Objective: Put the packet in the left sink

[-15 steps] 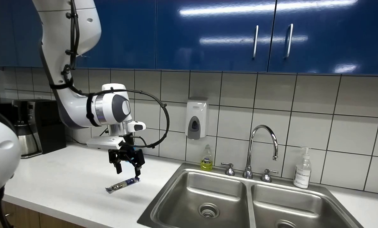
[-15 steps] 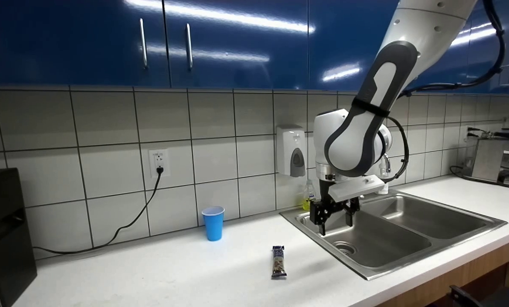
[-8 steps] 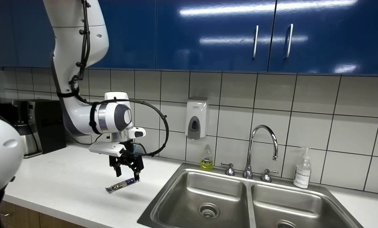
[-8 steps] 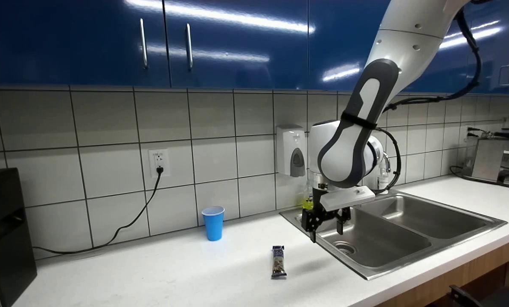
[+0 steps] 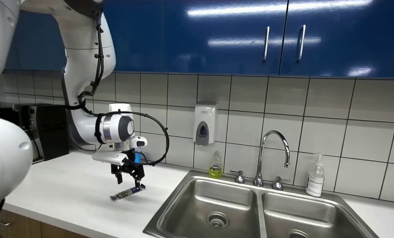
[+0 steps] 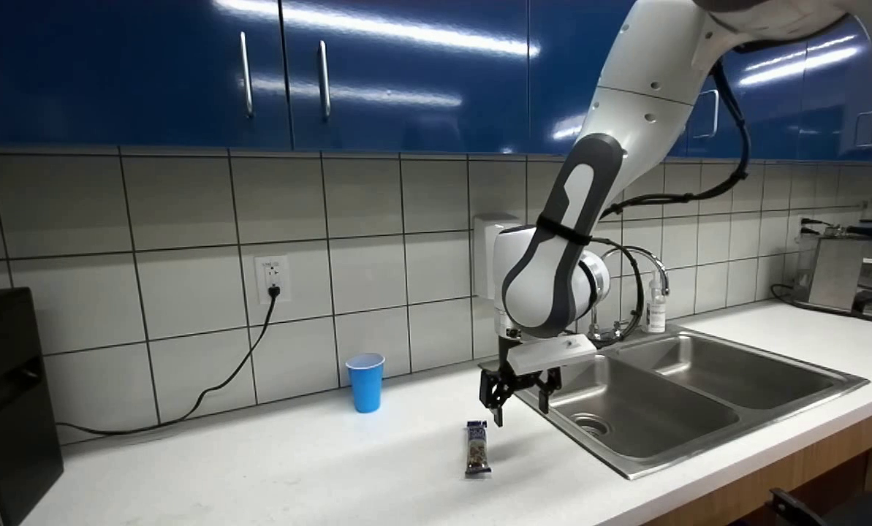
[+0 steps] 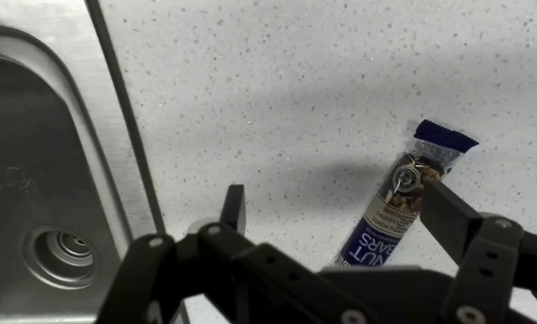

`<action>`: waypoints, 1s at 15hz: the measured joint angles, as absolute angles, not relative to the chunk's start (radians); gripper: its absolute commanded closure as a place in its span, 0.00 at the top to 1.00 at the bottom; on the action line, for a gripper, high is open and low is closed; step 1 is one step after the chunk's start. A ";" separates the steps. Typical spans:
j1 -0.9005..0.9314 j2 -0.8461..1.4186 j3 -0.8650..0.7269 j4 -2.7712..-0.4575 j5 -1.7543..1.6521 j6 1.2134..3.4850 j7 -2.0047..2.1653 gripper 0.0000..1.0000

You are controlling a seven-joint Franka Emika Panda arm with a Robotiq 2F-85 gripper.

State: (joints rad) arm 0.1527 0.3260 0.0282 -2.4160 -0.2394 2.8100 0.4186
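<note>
1. Treat tabletop (image 7: 273, 103) as hard stop; descend slowly. Read as speckled in wrist view only; as plain white in both exterior views.
2. Plan drop into left sink (image 5: 200, 201), nearer of two to nut bar packet (image 7: 394, 211); lift high on the way. Catch just one side in wrist view, far more in both exterior views.
3. Find claw (image 7: 333, 198) spread, gripping nothing, above tabletop, toward left sink from nut bar packet. Shift away from left sink to straddle, then twist to close across narrow width. Distrust apparent contact at finger (image 5: 137, 182) in an exterior view; see gap beside blue end (image 6: 477, 431) in an exterior view.
4. Keep clear of blue cup (image 6: 366, 386). Get whole in an exterior view, as mere sliver (image 5: 137, 156) behind claw in an exterior view, not at all in wrist view.
5. Pinch nut bar packet, lying flat on tabletop, near middle; probably stiffish inside, so squeeze lightly. Expect one end masked by claw in wrist view; find both ends in both exterior views.
6. Read "NUT BARS" print (image 7: 376, 243), upside down, in wrist view only.
</note>
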 measured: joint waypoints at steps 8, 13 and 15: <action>0.252 0.463 -0.013 -2.239 -0.190 2.721 0.421 1.00; 0.270 0.528 -0.016 -2.156 -0.150 2.668 0.423 1.00; 0.272 0.552 -0.016 -2.132 -0.135 2.659 0.428 1.00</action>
State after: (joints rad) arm 0.2719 0.5517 -0.0158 -2.1316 -0.1352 2.6591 0.4276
